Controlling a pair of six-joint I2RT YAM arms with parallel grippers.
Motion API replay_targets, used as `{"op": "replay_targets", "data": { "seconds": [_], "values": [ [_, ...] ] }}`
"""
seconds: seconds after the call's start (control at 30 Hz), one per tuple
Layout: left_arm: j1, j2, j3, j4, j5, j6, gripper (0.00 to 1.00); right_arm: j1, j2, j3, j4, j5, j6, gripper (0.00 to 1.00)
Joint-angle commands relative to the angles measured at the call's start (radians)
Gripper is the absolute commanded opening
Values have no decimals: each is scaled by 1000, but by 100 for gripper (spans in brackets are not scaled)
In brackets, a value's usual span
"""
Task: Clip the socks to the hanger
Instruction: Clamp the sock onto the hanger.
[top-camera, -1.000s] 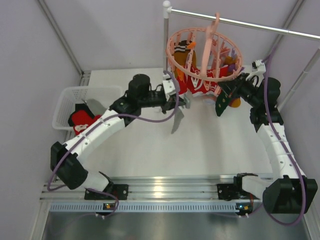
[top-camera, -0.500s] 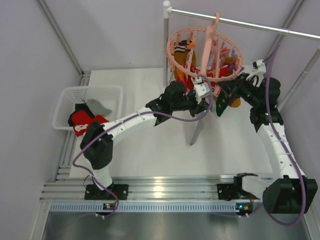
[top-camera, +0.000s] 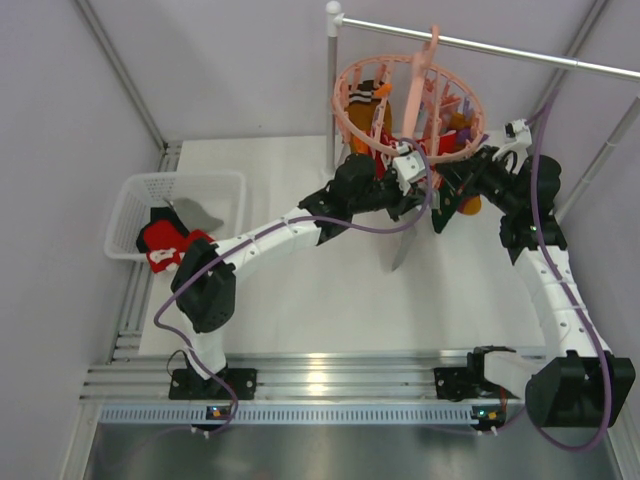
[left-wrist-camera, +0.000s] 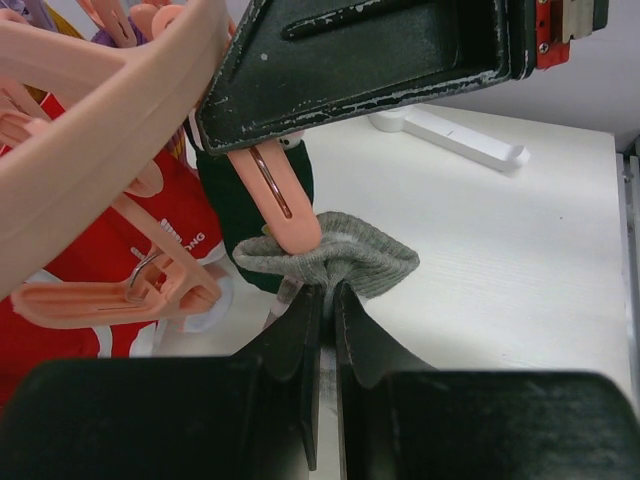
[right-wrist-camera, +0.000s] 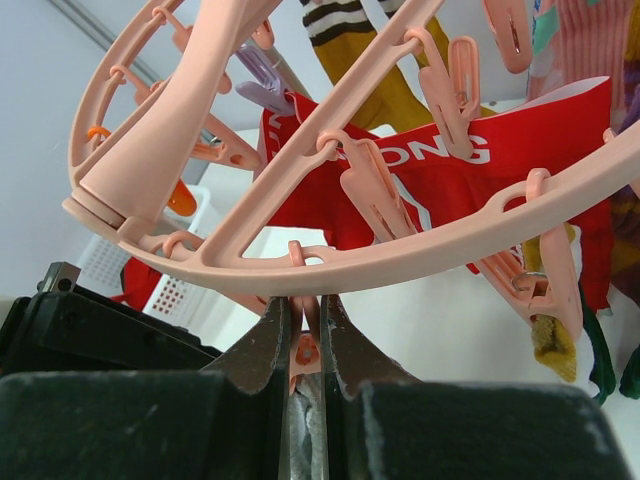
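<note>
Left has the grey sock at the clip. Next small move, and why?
Probably nudge the left gripper up a little, feeding the grey sock deeper into the clip. Only the sock's bunched edge meets the clip's tip, while the right gripper pinches the clip's upper end; whether its mouth is open is unclear.

We record one white plastic mesh basket (top-camera: 122, 215) at the left edge of the white tabletop (top-camera: 300, 310). We also record one thin grey metal rail (top-camera: 500, 48), carried on an upright pole (top-camera: 333, 90) at the far side.
</note>
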Motion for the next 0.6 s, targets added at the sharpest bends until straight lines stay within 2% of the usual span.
{"op": "replay_targets", "data": {
  "seconds": [0.0,0.37,0.4,0.43,0.57],
  "values": [
    [1,7,44,92,-21,-3,0,-8,-10,25,33,5,-3,0],
    [4,14,55,128,-16,-3,0,-8,-7,25,29,-12,-6,0],
    [4,17,57,129,-16,-4,0,-8,-6,26,29,-15,-5,2],
    [3,17,63,129,-16,-7,0,-8,-6,26,28,-19,-4,11],
    [3,22,66,134,-16,-10,0,-8,-10,28,19,-19,-11,34]
  ]
}}
